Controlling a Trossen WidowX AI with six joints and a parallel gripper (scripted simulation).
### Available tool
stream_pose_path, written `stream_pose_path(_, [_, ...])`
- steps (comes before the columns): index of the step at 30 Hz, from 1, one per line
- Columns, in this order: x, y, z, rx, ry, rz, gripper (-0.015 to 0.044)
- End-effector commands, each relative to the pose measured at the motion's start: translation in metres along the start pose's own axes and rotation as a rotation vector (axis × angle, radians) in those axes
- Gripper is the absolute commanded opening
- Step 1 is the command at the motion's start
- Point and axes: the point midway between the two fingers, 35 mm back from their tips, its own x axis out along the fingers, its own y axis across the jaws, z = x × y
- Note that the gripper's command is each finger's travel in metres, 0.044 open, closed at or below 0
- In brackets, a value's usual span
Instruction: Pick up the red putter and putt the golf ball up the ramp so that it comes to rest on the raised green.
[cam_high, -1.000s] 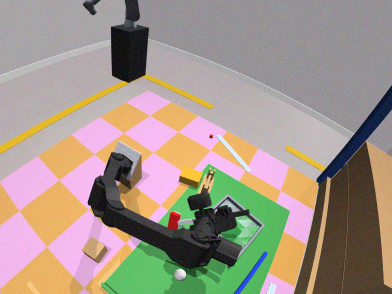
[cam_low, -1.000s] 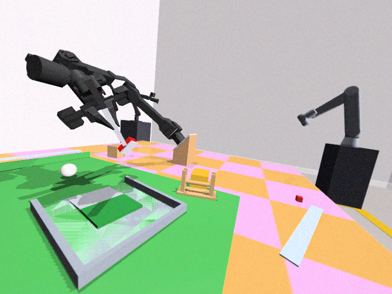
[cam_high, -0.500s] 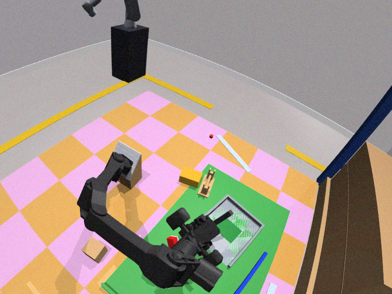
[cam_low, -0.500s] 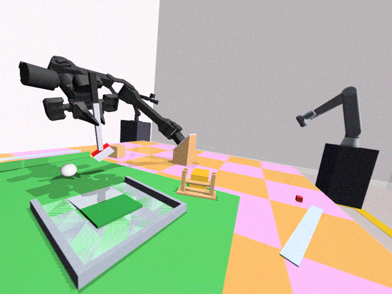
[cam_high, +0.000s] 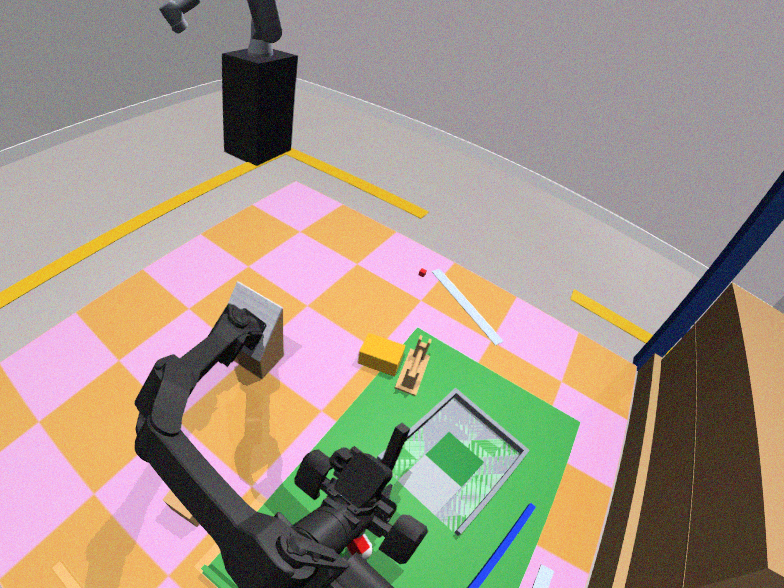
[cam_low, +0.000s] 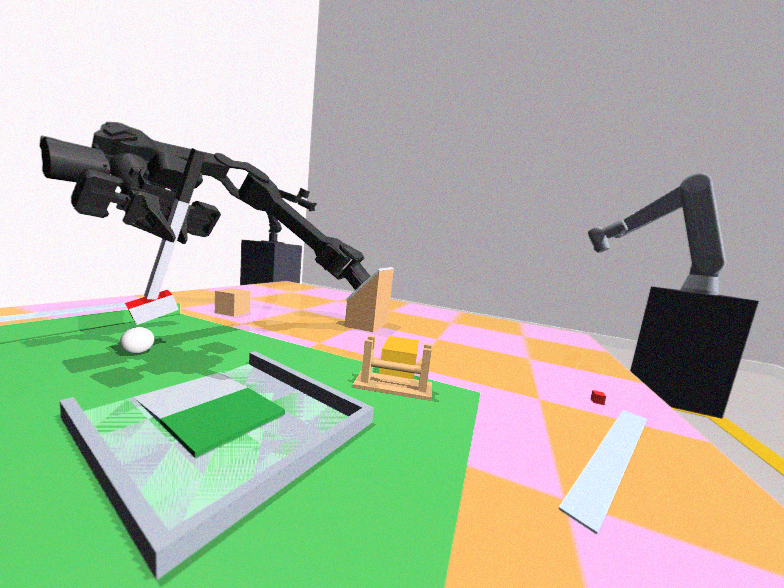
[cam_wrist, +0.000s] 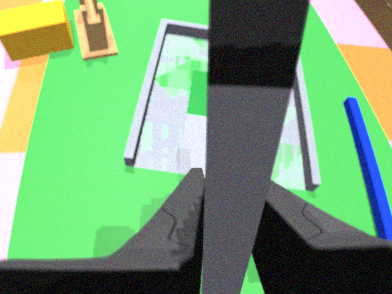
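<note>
My gripper (cam_low: 179, 237) (cam_wrist: 219, 177) is shut on the putter, whose pale shaft (cam_low: 163, 262) (cam_wrist: 240, 150) slants down from the fingers. Its red and white head (cam_low: 151, 307) hangs tilted close above and behind the white golf ball (cam_low: 137, 340) in the exterior view. Whether they touch is unclear. In the top view the red head (cam_high: 359, 543) shows partly under the arm, and the ball is mostly hidden. The pale ramp (cam_high: 432, 485) (cam_low: 193, 393) (cam_wrist: 195, 131) leads up to the raised green (cam_high: 454, 456) (cam_low: 224, 419) (cam_wrist: 197, 95), with no ball on it.
A grey wall (cam_low: 264, 490) (cam_wrist: 145, 100) borders the ramp area on three sides. A wooden stand (cam_high: 405, 387) (cam_wrist: 110, 51) and yellow block (cam_high: 381, 354) (cam_low: 398, 357) (cam_wrist: 37, 32) stand beyond it. A blue bar (cam_high: 503, 545) (cam_wrist: 367, 160) lies on the right. A wooden wedge (cam_low: 367, 310) stands near the arm.
</note>
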Motion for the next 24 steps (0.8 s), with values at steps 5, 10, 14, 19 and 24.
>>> stream_pose_path(5, [-0.03,0.004,-0.012,-0.237,-0.011,-0.067,0.0])
stream_pose_path(10, [-0.045,0.008,-0.018,-0.357,-0.005,-0.1,0.0])
stream_pose_path(14, [-0.045,0.008,-0.019,-0.362,-0.005,-0.101,0.0])
stream_pose_path(19, [-0.044,0.008,-0.024,-0.362,-0.004,-0.101,0.0])
stream_pose_path(24, [-0.037,0.011,-0.044,-0.363,-0.002,-0.101,0.0])
